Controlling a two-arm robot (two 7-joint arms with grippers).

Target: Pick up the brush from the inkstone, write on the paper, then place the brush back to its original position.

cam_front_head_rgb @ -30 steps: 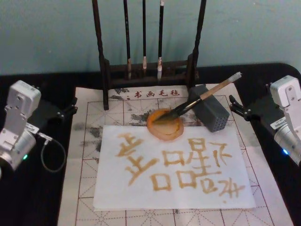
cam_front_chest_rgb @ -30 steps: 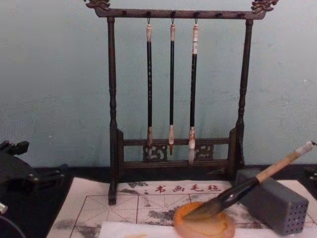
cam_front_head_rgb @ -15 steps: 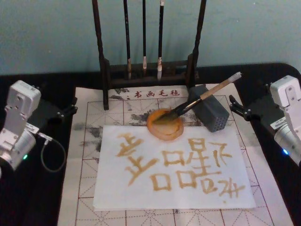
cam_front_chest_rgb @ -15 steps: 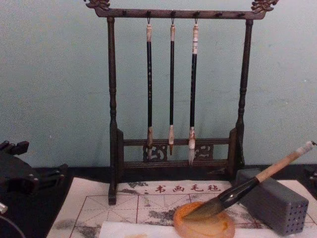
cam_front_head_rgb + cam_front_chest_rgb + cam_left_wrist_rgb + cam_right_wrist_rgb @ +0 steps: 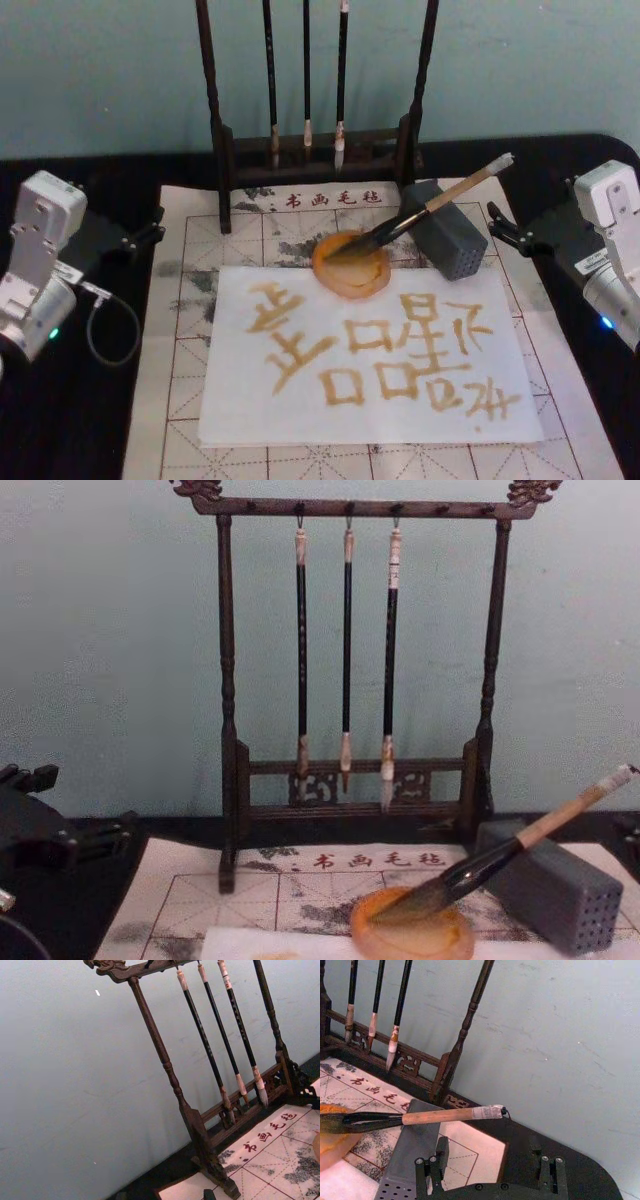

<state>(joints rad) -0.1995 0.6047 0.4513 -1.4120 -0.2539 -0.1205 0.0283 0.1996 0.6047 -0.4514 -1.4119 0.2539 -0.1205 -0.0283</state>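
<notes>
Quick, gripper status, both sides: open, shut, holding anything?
Left gripper: open, empty, left of the mat.
Right gripper: open, empty, right of the grey block; brush rests on the inkstone.

black table [image 5: 90, 430] carries a white gridded felt mat [image 5: 175, 400] and a dark wooden brush rack [image 5: 300, 165] at the back, left foot on the mat.

left pincer [image 5: 147, 228] and right pincer [image 5: 503, 228] sit out at either side, jaws spread
</notes>
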